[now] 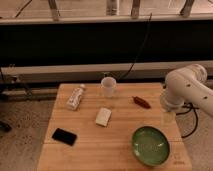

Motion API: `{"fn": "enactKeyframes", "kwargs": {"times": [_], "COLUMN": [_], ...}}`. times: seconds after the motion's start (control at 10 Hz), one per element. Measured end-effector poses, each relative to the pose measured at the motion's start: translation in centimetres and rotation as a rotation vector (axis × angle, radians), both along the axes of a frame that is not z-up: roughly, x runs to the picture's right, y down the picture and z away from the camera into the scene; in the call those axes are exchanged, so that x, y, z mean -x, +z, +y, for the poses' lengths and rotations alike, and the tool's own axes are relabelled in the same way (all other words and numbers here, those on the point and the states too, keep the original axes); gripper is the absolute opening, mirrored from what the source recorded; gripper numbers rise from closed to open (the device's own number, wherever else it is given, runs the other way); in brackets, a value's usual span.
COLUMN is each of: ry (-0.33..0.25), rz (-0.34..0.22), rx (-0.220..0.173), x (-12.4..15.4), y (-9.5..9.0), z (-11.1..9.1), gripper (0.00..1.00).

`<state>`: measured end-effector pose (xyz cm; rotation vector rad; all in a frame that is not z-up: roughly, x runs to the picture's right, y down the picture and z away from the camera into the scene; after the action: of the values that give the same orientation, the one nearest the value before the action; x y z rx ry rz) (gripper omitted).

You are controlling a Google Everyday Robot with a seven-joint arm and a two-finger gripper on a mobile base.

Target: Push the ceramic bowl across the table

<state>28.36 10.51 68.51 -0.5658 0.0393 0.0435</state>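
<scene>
The green ceramic bowl [150,145] sits on the light wooden table [90,152] near its front right corner. It is wide, shallow and speckled inside, with a darker rim. My white arm [184,90] reaches in from the right, and the gripper [168,118] hangs down at the table's right edge, just behind and to the right of the bowl. It does not touch the bowl.
A small white cup [108,86] stands at the back centre. A lying bottle [76,97] is at the back left, a white block [103,117] in the middle, a black phone [64,136] at the front left, and a red item [141,102] behind the bowl.
</scene>
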Motion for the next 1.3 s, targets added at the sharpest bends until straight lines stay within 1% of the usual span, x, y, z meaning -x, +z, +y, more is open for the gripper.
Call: {"fn": "enactKeyframes", "kwargs": {"times": [0.6,0.7,0.9,1.0,1.2,1.3], "ry": [0.0,0.002,0.011,0.014,0.015,0.013], "rz": [0.0,-0.001,-0.001,0.001,-0.001,0.0], "rx": [0.0,0.002,0.014,0.017,0.016,0.023], "x": [0.0,0.0,-0.1,-0.2,0.0,0.1], "y": [0.0,0.0,-0.1,-0.2,-0.2,-0.1], "z": [0.0,0.3,2.2,2.7,2.5,2.7], "gripper": [0.8,0.8,0.8,0.8,0.8,0.8]}}
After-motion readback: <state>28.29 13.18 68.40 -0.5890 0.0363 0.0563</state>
